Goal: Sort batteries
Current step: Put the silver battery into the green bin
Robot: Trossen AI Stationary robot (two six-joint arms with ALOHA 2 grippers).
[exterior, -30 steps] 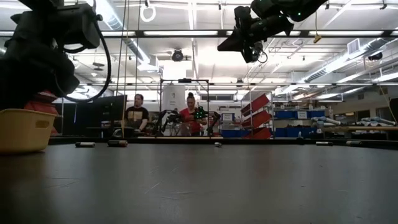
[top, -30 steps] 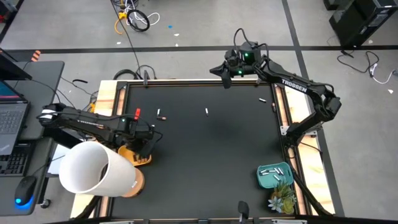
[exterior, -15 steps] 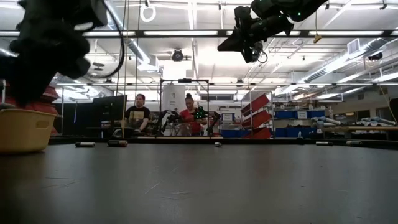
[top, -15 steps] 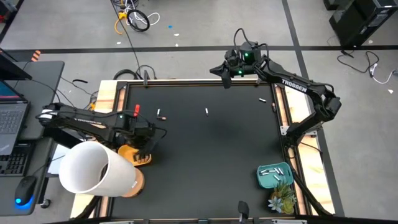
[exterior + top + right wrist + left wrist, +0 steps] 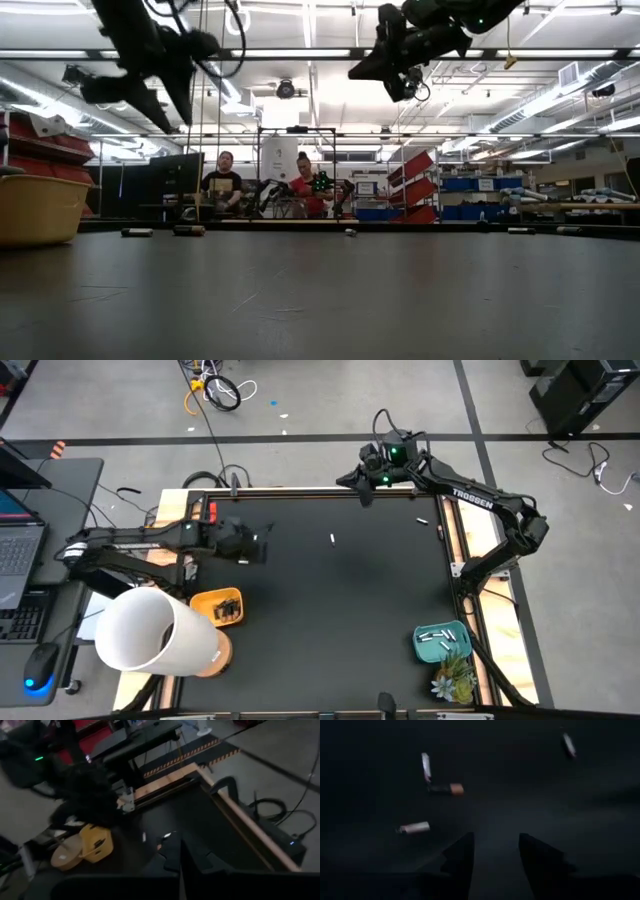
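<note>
Since a second ago the left gripper (image 5: 262, 546) is swinging up and away from the yellow bin (image 5: 218, 606) at the lower left of the high view toward the batteries (image 5: 258, 543) lying loose at the upper left of the black surface (image 5: 350, 600). Its jaws are standing spread and empty, while the right gripper (image 5: 352, 476) is hanging far off at the upper edge, its jaws apparently shut. Judging by the blurred left wrist view, the copper-ended battery (image 5: 446, 789) is lying ahead of the jaws and off to their left, long axis crosswise, so this arm is much the nearer.
</note>
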